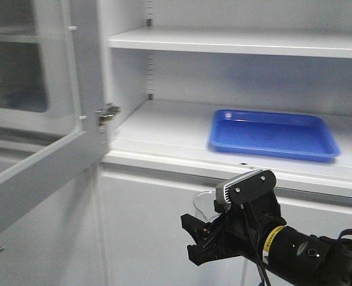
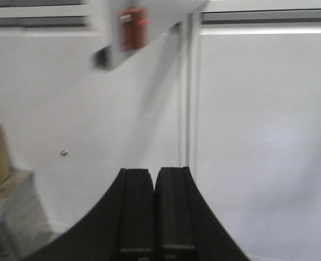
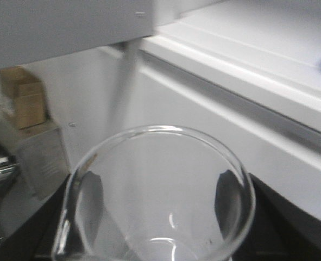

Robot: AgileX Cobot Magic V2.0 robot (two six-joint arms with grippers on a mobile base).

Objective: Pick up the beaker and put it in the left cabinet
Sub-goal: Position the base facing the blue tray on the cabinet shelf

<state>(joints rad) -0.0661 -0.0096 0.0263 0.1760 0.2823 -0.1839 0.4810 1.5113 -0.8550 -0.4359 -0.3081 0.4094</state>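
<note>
Right gripper [image 1: 201, 237] pinches the clear beaker [image 1: 203, 205] by its wall, holding it upright in front of the left cabinet [image 1: 158, 128], just below the front edge of the open shelf that carries a blue tray [image 1: 274, 134]. Thin glass looks light, stiff, slick and breakable, so a gentle two-sided hold low on the wall seems wisest. Right arm reaches in low, wrist roughly level; left gripper [image 2: 155, 206] sits pressed together.

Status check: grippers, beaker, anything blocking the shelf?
Right gripper shut on beaker, below cabinet shelf. Left gripper shut, empty. Blue tray on shelf, door open at left.
</note>
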